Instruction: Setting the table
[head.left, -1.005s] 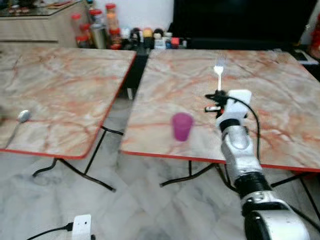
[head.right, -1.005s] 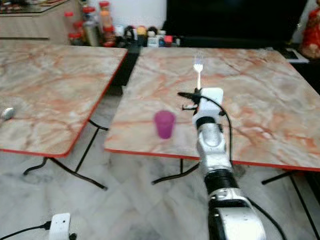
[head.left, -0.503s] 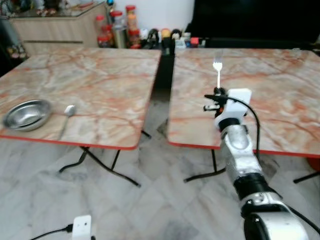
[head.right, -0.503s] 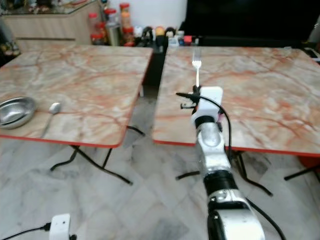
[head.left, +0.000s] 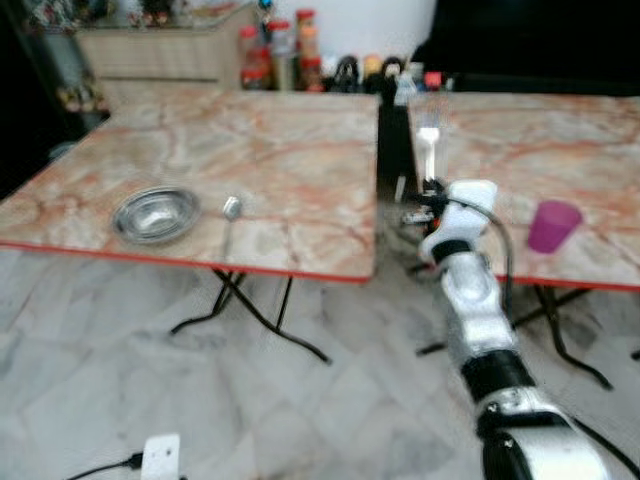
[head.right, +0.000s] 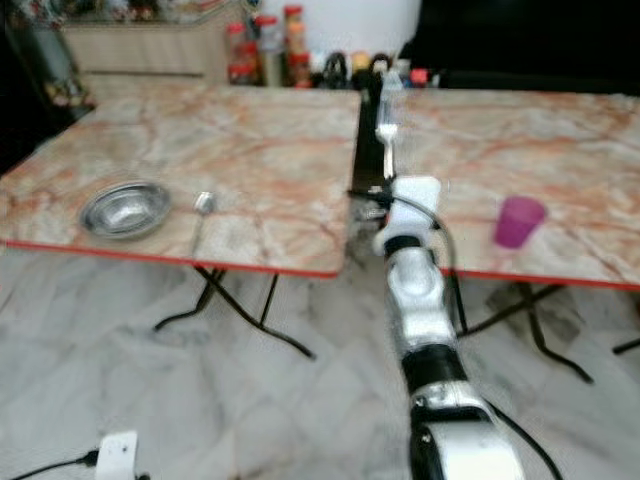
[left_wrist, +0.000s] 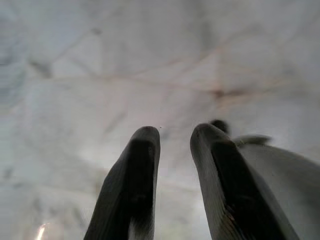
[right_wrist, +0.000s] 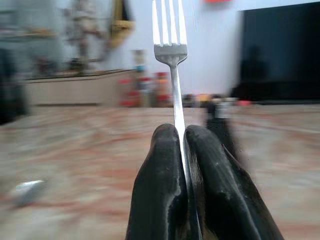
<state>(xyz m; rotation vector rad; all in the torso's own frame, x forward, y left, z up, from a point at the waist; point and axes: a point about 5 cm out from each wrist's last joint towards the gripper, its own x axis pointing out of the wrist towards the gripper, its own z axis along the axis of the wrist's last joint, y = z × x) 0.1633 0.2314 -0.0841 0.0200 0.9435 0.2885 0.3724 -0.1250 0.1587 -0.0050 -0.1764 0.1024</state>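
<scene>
I have two marble-patterned tables ahead of me: the left table (head.left: 280, 170) carries what is laid so far, and the right table (head.left: 590, 140) sits just beside it across a narrow gap. On the left table a metal bowl (head.left: 155, 213) rests near the front edge, with a spoon (head.left: 230, 210) lying just to its right. A purple cup (head.left: 553, 225) stands near the front edge of the right table, well apart from that setting. My right gripper (right_wrist: 181, 150) is raised in front of me over the gap between the tables, its two fingers clamped tight on the handle of a fork (right_wrist: 170, 35), tines pointing up. My left gripper (left_wrist: 172, 150) hangs idle over the pale floor, fingers slightly apart and holding nothing.

By my judgement the setting is partly done: bowl and spoon are down, the fork is in hand and not yet placed, and the cup would need bringing over.

Bottles and jars (head.left: 300, 50) line the far wall, but I can read no label or writing on them; the pictures are too blurred.
</scene>
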